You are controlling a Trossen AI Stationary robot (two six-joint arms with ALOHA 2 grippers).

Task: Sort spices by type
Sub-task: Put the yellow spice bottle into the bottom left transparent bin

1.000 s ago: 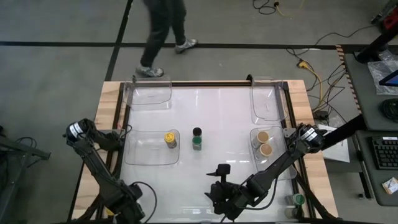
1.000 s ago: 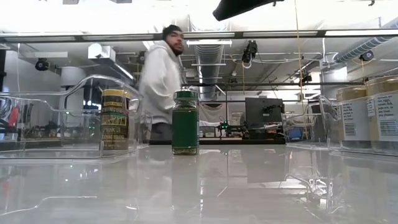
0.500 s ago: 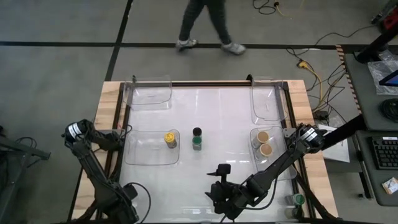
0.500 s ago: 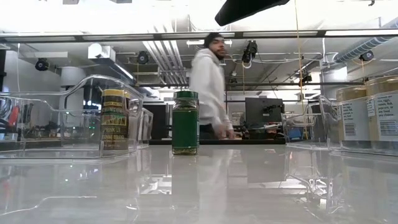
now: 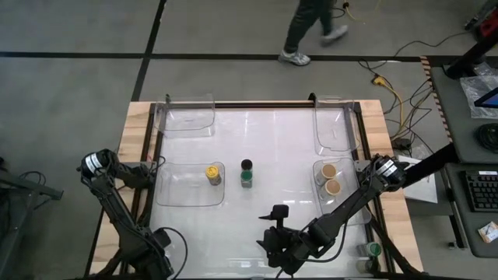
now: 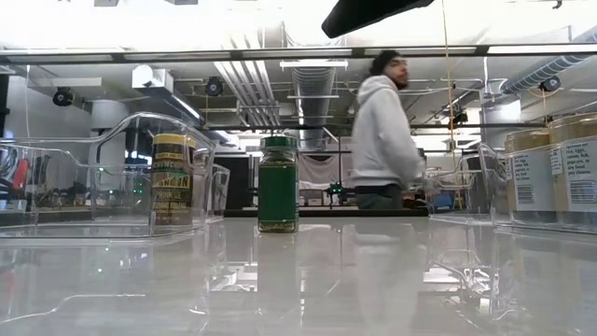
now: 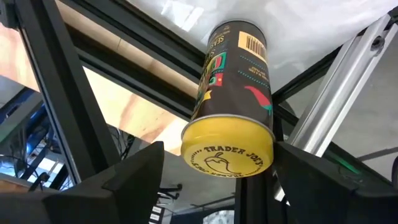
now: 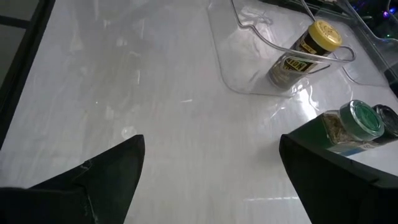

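Spices: your left claw [image 7: 214, 171], over the bench's left edge, was open around a rigid, light, slick yellow-lidded dark jar [image 7: 233, 106]; you'd best grip its cylindrical wall.

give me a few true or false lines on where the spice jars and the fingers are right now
1. A yellow-lidded jar stands in the left clear tray. True.
2. The green-lidded jar sits inside a tray. False: it stands on the bare table, between trays.
3. Two tan-lidded jars share the right tray. True.
4. The left gripper is empty. False: a yellow-lidded jar sits between its fingers.
5. The right gripper holds the green-lidded jar. False: its fingers are open, apart from it.
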